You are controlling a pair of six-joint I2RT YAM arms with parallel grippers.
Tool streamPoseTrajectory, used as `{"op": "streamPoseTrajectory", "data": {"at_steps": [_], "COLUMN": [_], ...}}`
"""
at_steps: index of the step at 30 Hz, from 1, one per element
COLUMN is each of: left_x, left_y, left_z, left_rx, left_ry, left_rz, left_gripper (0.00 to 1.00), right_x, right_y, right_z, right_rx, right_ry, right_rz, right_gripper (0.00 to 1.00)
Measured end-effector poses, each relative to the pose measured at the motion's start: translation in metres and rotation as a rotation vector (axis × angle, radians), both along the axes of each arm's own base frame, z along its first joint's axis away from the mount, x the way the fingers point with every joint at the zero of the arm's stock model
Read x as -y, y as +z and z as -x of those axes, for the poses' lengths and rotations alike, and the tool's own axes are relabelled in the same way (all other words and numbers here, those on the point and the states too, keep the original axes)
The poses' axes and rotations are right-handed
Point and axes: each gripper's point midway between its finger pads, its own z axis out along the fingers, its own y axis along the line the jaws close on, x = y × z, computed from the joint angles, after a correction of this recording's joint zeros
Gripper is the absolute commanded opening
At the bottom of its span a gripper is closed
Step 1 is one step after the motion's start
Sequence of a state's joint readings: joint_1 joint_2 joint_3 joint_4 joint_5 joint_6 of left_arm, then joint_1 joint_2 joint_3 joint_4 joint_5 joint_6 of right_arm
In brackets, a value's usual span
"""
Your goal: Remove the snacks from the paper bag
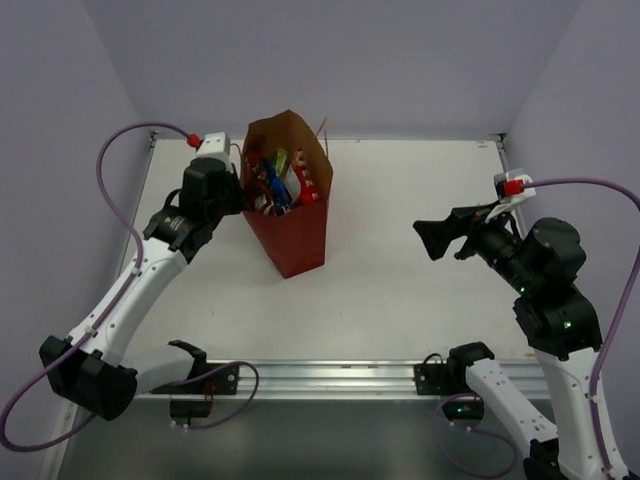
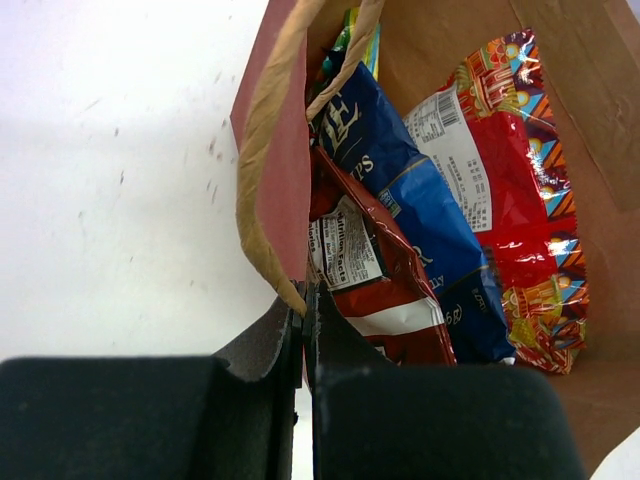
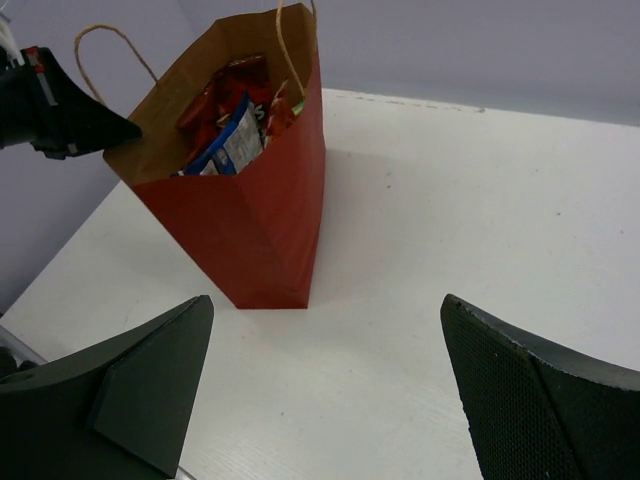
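The red paper bag [image 1: 297,236] stands upright at the back left of the table, mouth open. My left gripper [image 2: 305,296] is shut on the bag's left rim [image 2: 268,170], pinching the paper edge. Inside lie a blue packet [image 2: 420,190], a red-and-silver chip bag [image 2: 385,290], a larger red multicolour packet [image 2: 520,200] and a green-yellow packet [image 2: 355,35] peeking at the top. My right gripper [image 1: 432,240] is open and empty, well to the right of the bag and facing it [image 3: 255,220]. The packets show in the bag's mouth [image 3: 232,140].
The left gripper [image 3: 62,110] shows at the bag's left rim in the right wrist view. Cord handles [image 3: 100,35] stick up from the bag. White tabletop [image 1: 400,300] lies between bag and right gripper. A metal rail [image 1: 330,375] runs along the near edge.
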State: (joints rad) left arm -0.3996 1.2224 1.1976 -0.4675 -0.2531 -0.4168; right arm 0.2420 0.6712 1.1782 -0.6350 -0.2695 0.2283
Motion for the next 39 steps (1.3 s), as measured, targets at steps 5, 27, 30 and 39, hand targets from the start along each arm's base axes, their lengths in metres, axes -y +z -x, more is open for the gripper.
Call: {"op": "streamPoseTrajectory", "data": {"at_steps": [5, 27, 30, 39], "left_x": [-0.018, -0.040, -0.037, -0.023], "left_y": [-0.005, -0.013, -0.012, -0.008], "left_z": [0.042, 0.076, 0.069, 0.051], "left_rx": [-0.016, -0.013, 0.003, 0.056], "left_ry": [0.007, 0.022, 0.007, -0.068], "left_rz": [0.003, -0.044, -0.054, -0.077], "left_gripper": [0.00, 0.00, 0.00, 0.00], "right_x": [-0.009, -0.113, -0.143, -0.226], "right_y": [-0.003, -0.007, 0.008, 0.016], "right_z": [0.001, -0.026, -0.025, -0.030], "right_rx": [-0.018, -0.211, -0.189, -0.195], "right_ry": [0.055, 0.333, 0.357, 0.386], "right_rz": [-0.007, 0.101, 0.134, 0.210], "right_gripper": [0.99, 0.99, 0.99, 0.99]}}
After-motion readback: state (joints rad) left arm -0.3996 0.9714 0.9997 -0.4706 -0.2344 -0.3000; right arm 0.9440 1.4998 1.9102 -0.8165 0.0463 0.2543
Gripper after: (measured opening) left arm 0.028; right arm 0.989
